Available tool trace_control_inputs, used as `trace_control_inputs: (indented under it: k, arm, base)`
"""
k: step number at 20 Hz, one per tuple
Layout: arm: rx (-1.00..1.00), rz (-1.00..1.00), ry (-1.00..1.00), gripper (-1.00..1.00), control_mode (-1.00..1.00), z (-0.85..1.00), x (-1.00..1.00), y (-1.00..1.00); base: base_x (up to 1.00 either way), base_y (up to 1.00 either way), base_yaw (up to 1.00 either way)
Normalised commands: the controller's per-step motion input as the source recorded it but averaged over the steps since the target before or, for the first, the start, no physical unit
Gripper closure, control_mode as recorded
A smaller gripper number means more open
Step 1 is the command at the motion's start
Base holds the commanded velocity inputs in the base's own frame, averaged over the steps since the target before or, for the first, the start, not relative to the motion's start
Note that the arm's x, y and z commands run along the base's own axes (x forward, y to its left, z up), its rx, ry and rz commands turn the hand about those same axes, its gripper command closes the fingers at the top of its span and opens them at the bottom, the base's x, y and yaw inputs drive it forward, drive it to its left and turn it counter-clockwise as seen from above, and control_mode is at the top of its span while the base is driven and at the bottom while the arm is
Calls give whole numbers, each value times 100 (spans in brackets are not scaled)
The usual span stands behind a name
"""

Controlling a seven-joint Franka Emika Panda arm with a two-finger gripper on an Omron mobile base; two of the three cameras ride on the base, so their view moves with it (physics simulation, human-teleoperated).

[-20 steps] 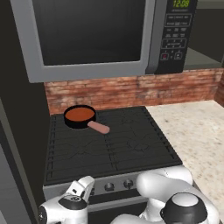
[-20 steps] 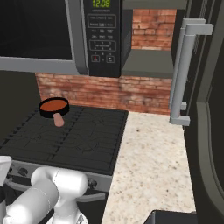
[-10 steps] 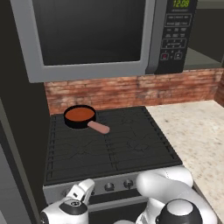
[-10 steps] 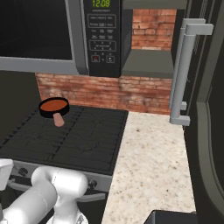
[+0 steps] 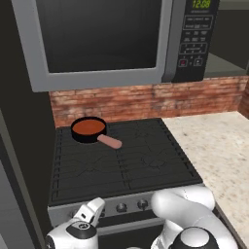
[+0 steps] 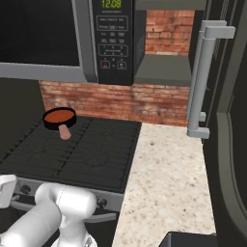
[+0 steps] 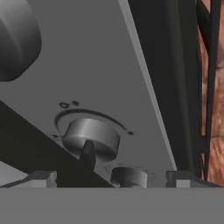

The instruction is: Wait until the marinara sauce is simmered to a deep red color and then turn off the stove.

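The marinara sauce [image 5: 88, 127] is a dull orange-red disc in a small black skillet [image 5: 78, 134] with a pinkish handle, on the back left burner of the stove [image 5: 146, 160]. The right base view shows the same sauce [image 6: 59, 116] on the stove [image 6: 96, 154]. My gripper [image 5: 91, 212] hangs low in front of the left end of the silver knob panel. In the hand view the gripper [image 7: 111, 179] is open, its tips wide apart just below a round knob [image 7: 92, 136] and touching nothing.
More knobs [image 5: 121, 207] line the front panel, and one [image 7: 15, 39] looms at the hand view's upper left. A microwave [image 5: 102, 44] hangs above the cooktop. A speckled counter [image 6: 164, 183] lies to the right, with a tall fridge handle [image 6: 200, 82] beyond it.
The hand has sunk a little lower in front of the knob panel. The skillet and sauce look the same.
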Motion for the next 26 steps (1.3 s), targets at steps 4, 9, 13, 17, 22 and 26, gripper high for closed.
trace_control_inputs:
  k: [4,9,13,17,22,26]
  arm:
    - [0,0,0,-100,-100,-8,14,3]
    - [0,0,0,-100,-100,-13,11,3]
    - [0,0,0,-100,-100,-15,8,2]
    - [0,0,0,-100,-100,-9,11,4]
    - [0,0,0,-100,-100,-8,11,3]
    - [0,0,0,-100,-100,-11,12,1]
  base:
    - [0,0,0]
    - [0,0,0]
    - [0,0,0]
    - [0,0,0]
    - [0,0,0]
    - [0,0,0]
